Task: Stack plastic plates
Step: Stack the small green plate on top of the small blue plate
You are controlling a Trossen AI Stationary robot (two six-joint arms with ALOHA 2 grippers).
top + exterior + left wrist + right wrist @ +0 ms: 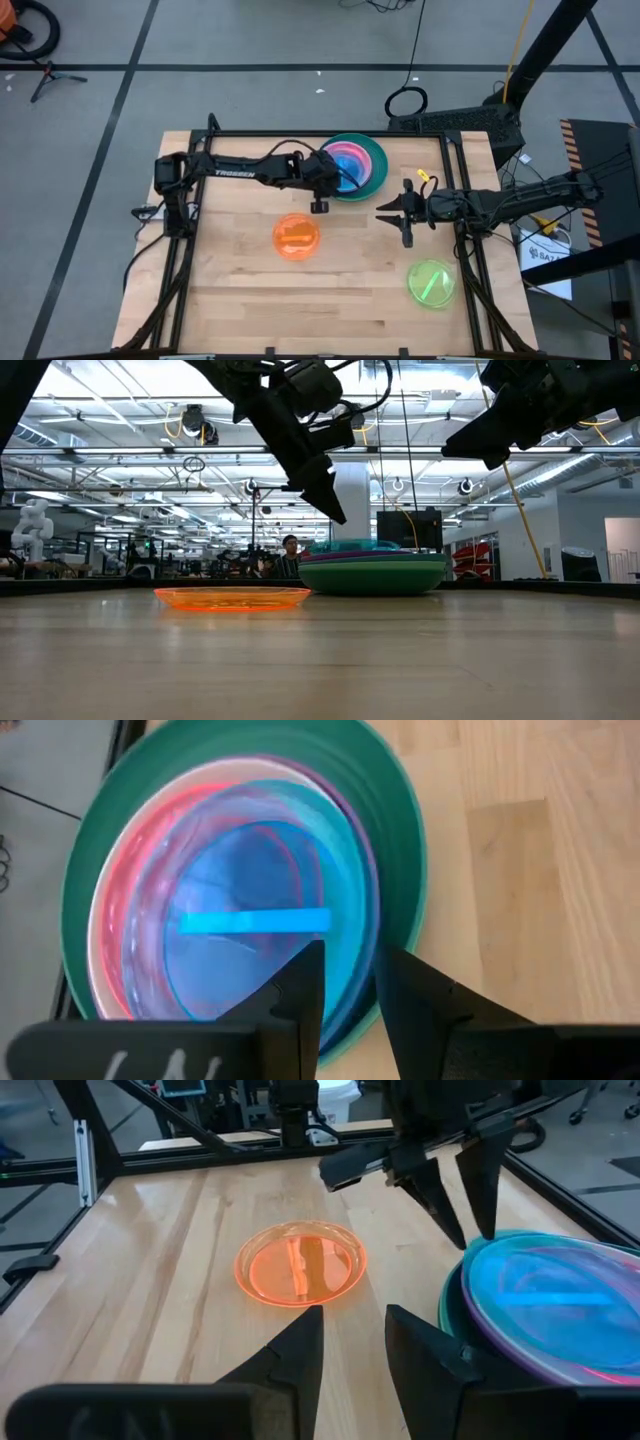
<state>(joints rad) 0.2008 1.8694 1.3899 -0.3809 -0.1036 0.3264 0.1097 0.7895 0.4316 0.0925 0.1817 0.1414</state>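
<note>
Four cameras on my wooden table point(240, 290)

One looks straight down, one level across it; my left wrist sits close over the stacked round plastic plates point(250, 910), also seen by my right wrist camera.

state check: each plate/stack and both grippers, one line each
stack of plates: nested on the large green plate at the table's far edge, blue plate on top
orange plate: loose, flat on the table
lime plate: loose, flat, near the right side
left gripper: raised beside the stack, empty
right gripper: open, raised, empty
</note>
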